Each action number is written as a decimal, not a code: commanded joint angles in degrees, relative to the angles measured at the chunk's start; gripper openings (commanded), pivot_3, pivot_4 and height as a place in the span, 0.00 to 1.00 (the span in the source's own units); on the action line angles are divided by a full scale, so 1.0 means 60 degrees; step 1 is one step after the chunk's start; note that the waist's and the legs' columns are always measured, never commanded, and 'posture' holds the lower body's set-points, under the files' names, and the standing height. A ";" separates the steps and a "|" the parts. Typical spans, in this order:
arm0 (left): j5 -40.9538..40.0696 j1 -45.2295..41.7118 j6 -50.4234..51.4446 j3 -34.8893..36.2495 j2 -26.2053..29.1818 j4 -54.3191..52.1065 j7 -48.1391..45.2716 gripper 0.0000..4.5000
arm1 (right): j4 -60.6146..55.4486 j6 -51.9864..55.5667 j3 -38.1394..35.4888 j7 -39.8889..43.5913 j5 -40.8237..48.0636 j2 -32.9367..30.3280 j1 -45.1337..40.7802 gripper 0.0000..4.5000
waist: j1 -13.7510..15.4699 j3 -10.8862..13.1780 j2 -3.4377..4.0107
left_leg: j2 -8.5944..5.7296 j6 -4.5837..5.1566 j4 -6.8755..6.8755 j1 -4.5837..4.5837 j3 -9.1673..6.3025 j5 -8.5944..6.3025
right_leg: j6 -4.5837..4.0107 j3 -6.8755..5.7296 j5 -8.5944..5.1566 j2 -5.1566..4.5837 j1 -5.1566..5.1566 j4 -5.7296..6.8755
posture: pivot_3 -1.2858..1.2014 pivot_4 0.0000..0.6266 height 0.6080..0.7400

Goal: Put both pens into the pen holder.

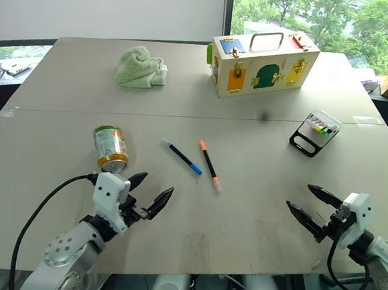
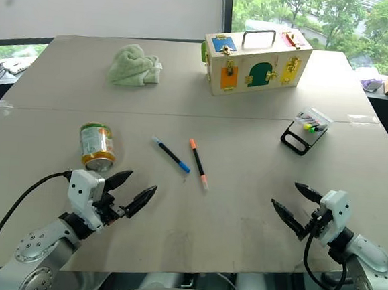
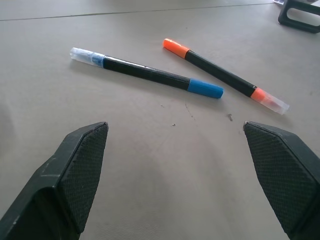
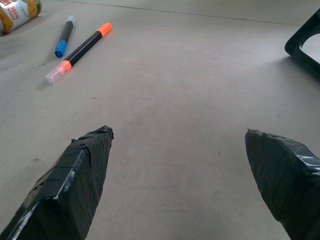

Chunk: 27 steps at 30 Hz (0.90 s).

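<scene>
Pens, blue-ended [image 1: 182, 156] and orange-capped [image 1: 209, 164], lie close together mid-bench, well apart from the pen holder [image 1: 314, 133]; both look light, stiff and roll-prone, so pinch mid-barrel with your left hand [image 1: 152, 189] or right hand [image 1: 306, 201], both wide open and empty.

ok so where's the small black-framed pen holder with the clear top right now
The black-framed pen holder sits on the table's right side, in front of the wooden latch box, right of both pens.

Silver arms, white wrists, black textured jaws, black cables.
</scene>
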 commanded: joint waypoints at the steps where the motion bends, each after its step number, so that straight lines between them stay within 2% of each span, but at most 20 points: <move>1: 0.0046 0.0151 -0.0193 0.0048 0.0045 -0.0314 -0.0156 0.99 | -0.0170 -0.0102 -0.0219 0.0178 0.0199 -0.0100 -0.0072 1.00 | 0.0000 0.0000 0.0000 | 0.0000 0.0001 0.0000 0.0000 0.0000 0.0000 | 0.0000 0.0001 0.0000 0.0000 0.0000 0.0001 | 0.52 0.24 1.00; 19: -0.0161 -0.0035 0.0360 -0.0173 -0.0365 -0.0826 0.0465 0.99 | -0.0267 0.0168 -0.0052 0.0115 0.0255 0.0040 -0.0311 1.00 | 0.0000 -0.0001 0.0002 | 0.0000 -0.0005 0.0001 0.0002 0.0001 0.0003 | 0.0000 -0.0001 0.0000 0.0001 0.0001 0.0005 | 0.52 0.24 1.00; 22: -0.0611 -0.0170 0.0790 0.0014 -0.0636 -0.1032 0.0962 0.99 | -0.0386 0.0129 -0.0061 0.0183 0.0291 0.0033 -0.0294 1.00 | 0.0000 -0.0001 0.0002 | 0.0000 -0.0005 0.0002 0.0003 0.0001 0.0003 | 0.0000 -0.0001 0.0001 0.0001 0.0002 0.0006 | 0.52 0.24 1.00; 27: -0.1825 -0.1232 0.2410 0.0255 -0.1510 -0.1519 0.2980 0.99 | -0.1124 0.0115 0.0115 0.0614 0.0728 -0.0004 -0.0520 1.00 | 0.0004 -0.0004 0.0006 | 0.0000 -0.0003 0.0012 0.0003 -0.0003 0.0002 | 0.0002 -0.0003 0.0002 0.0001 0.0006 0.0015 | 0.52 0.24 1.00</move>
